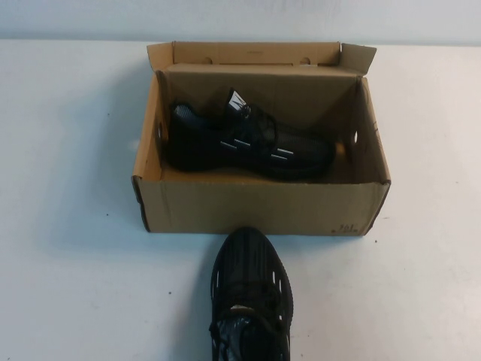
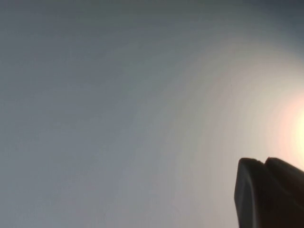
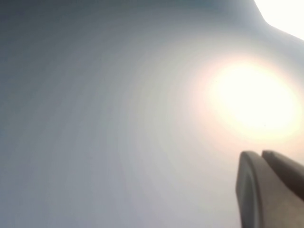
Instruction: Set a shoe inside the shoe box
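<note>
A brown cardboard shoe box [image 1: 255,207] stands open at the table's middle, its flap lid folded back at the far side. One black knit sneaker [image 1: 248,143] lies on its side inside the box, sole toward the near wall. A second black sneaker [image 1: 250,297] stands on the table just in front of the box, toe pointing at it. Neither arm shows in the high view. My left gripper [image 2: 263,164] is shut and empty, seen only in the left wrist view against a blank pale surface. My right gripper [image 3: 261,154] is shut and empty, seen only in the right wrist view.
The white table [image 1: 75,263] runs wide on both sides of the box. A pale wall [image 1: 240,19] stands behind it. A bright glare [image 3: 256,102] fills part of the right wrist view.
</note>
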